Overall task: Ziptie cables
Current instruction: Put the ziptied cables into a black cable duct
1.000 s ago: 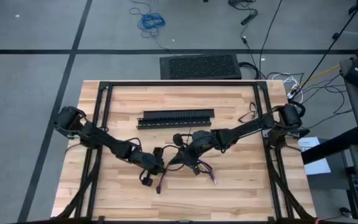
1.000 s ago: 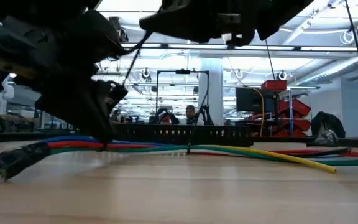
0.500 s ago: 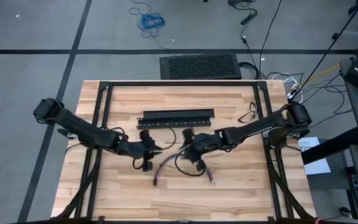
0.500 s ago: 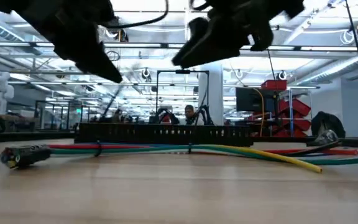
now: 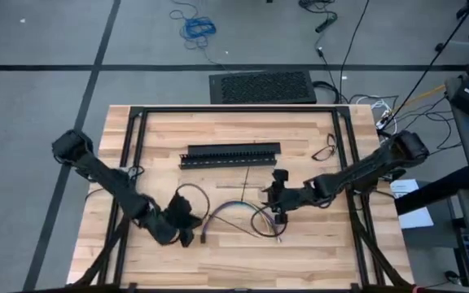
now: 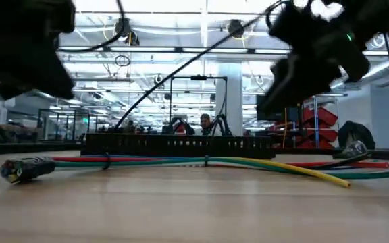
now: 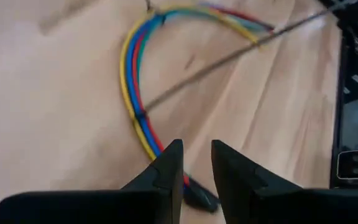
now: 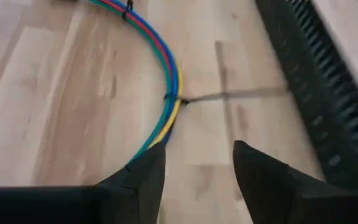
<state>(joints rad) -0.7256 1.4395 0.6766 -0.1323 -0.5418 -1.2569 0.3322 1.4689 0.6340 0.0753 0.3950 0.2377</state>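
Observation:
The cables (image 5: 234, 205) are a bundle of yellow, green, blue and red wires lying in an arc on the wooden table. Thin black zip ties (image 8: 171, 99) (image 7: 140, 115) circle them, tails sticking out. One end carries a black plug (image 6: 26, 167). My left gripper (image 5: 186, 234) hangs above the table near that end, open by a narrow gap (image 7: 196, 155), with nothing between its fingers. My right gripper (image 5: 273, 200) hangs open (image 8: 197, 158) over the arc's other side and is also empty. In the low view both are raised clear of the cables (image 6: 181, 160).
A long black slotted bar (image 5: 230, 155) lies on the table beyond the cables, also seen in the low view (image 6: 181, 143). Black frame rails (image 5: 133, 138) run along the table's left, right and far sides. A small dark wire loop (image 5: 326, 150) lies at the far right.
Both grippers have risen off the cables at the table's middle and drawn apart. The left has gone toward the near left corner, the right toward the right edge. The cables, bunched under them a second ago, now lie in an open arc and have been still for the last half second.

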